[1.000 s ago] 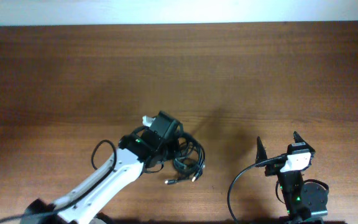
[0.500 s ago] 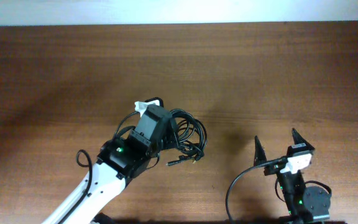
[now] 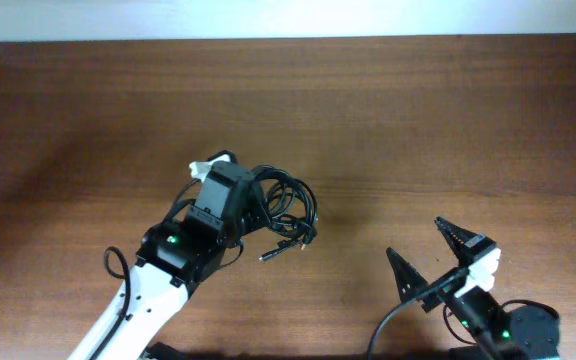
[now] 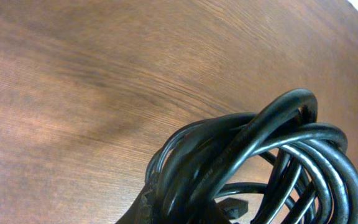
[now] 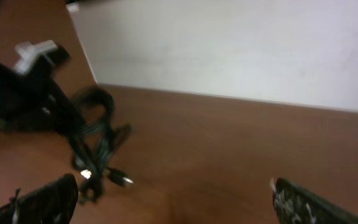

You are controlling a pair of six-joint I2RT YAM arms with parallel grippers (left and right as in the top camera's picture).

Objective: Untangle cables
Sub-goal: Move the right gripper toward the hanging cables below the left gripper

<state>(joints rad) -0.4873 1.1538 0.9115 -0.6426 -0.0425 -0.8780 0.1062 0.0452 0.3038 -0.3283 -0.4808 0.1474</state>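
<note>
A bundle of thin black cables hangs from my left gripper above the middle of the wooden table; its metal-tipped plug ends dangle below. In the left wrist view the glossy coils fill the lower right and the jaws are shut on them. My right gripper is open and empty at the front right, tilted toward the bundle. The right wrist view shows the bundle and a plug tip at the left, blurred.
The brown wooden table ends at a pale wall along the far edge. The left arm reaches in from the front left. A thick black wire loops by the right arm's base.
My left gripper has lifted the cable bundle and carried it up and to the left. My right gripper has swung and tilted toward the left, lower in the overhead view.
</note>
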